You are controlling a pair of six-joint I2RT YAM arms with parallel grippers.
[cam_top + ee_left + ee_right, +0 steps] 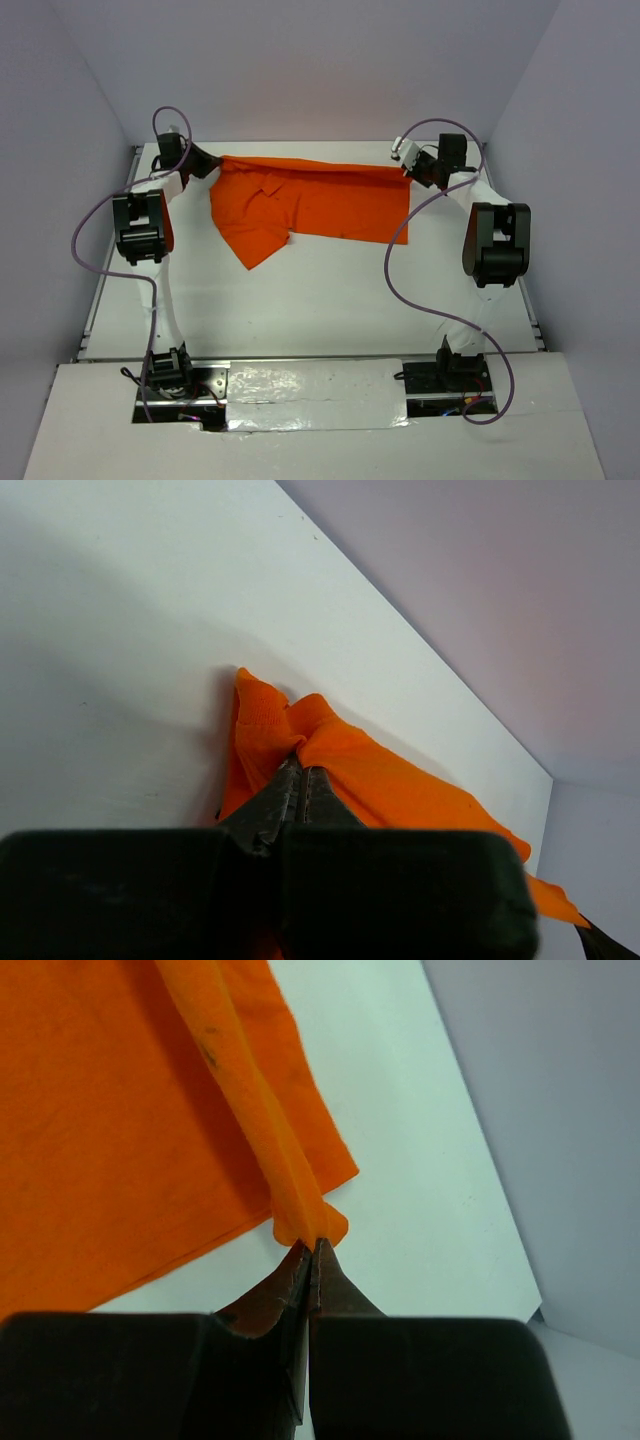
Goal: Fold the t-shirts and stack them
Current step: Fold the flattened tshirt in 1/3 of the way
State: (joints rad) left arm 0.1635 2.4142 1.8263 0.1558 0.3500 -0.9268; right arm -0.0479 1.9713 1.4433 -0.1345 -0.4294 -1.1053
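Note:
The bright orange t-shirt lies stretched across the far half of the white table, with a sleeve flap pointing toward the near side at its left. My left gripper is shut on the shirt's far left corner. My right gripper is shut on the shirt's far right corner, where the hem is bunched into a narrow fold. The cloth hangs taut between the two grippers.
The table's far edge meets the back wall just behind the shirt. Grey side walls close in on the left and right. Purple cables loop from both arms over the white table. The arm bases stand at the near edge.

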